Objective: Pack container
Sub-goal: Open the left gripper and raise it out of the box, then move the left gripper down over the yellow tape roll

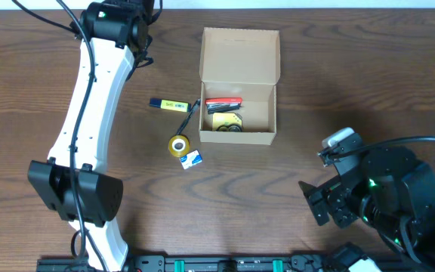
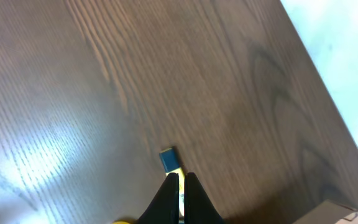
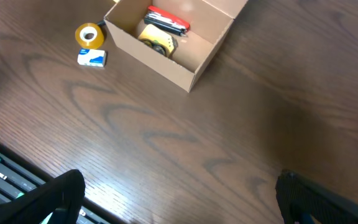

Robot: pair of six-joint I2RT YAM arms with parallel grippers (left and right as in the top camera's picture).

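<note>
Hanging with fingers slightly open around nothing, the left tool point(image 2: 180, 186) seemed lined up over the blue-capped highlighter point(image 1: 168, 105), loose on the table point(image 1: 353, 60) beside a yellow tape roll point(image 1: 178, 145) and a small blue-and-white packet point(image 1: 192, 159). Just right sat the container point(image 1: 236, 137), flap back so things could drop in, a red item point(image 1: 223, 100) and a yellow item point(image 1: 225, 121) inside. Farthest right, the right tool point(image 3: 180, 183) hung spread wide, well apart, its path unblocked.
</note>
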